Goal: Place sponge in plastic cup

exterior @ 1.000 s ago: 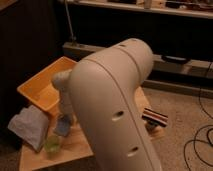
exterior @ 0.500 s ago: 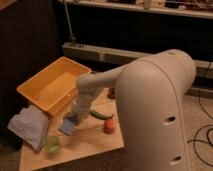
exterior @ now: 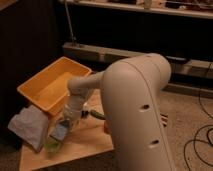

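Note:
The blue-grey sponge (exterior: 58, 132) hangs at the tip of my gripper (exterior: 65, 124), which is shut on it low over the wooden table (exterior: 85, 140). The sponge sits just above and to the right of the light-green plastic cup (exterior: 51, 145), which stands near the table's front left. Whether sponge and cup touch I cannot tell. My big white arm fills the right half of the view and hides much of the table behind it.
A yellow rectangular tub (exterior: 35, 89) stands at the back left of the table. A pale grey-blue cloth (exterior: 26, 126) lies left of the cup, over the table's edge. A green item (exterior: 96, 115) lies beside the arm.
The gripper has carried the sponge down and left, closer to the cup. The arm's bulk has shifted in the view.

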{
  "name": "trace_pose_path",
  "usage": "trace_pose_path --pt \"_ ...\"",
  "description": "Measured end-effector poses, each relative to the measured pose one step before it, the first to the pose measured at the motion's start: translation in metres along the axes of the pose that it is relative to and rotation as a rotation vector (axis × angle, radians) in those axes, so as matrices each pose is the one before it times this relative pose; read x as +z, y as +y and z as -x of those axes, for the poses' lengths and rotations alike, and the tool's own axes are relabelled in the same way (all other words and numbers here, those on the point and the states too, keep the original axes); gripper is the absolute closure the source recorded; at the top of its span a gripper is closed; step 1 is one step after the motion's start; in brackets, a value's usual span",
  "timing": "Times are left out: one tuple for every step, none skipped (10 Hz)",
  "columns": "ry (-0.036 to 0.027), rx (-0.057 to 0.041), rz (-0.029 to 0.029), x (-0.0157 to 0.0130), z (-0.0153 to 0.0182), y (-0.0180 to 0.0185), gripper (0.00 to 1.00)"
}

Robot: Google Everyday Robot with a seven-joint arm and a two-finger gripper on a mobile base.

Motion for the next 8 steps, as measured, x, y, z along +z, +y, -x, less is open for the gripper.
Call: trace_pose_path --pt "0.00092 0.00857 -0.02334 -0.00051 -0.00219 0.00356 1.00" --pt "-0.00057 0.00618 -0.02321 -0.00124 -0.00409 0.00411 1.00" --pt "-0.00304 0.00799 -0.02009 -0.00251 -0.00284 0.00217 1.00" --pt "0.00191 0.00433 -0.01748 -0.00115 -0.00333 0.00282 1.00" --pt "0.01122 -0.00026 -0.01176 0.00155 -0.00242 0.00249 1.00" --pt "0.02186 0.00140 -0.00594 0.00307 -0.00275 0.00276 1.00" --pt "0.02014 -0.00575 -0.00300 0.00324 -0.00177 0.00172 1.00" --pt "0.01827 -0.00639 -0.00358 0.00329 -0.00230 0.00209 1.00"
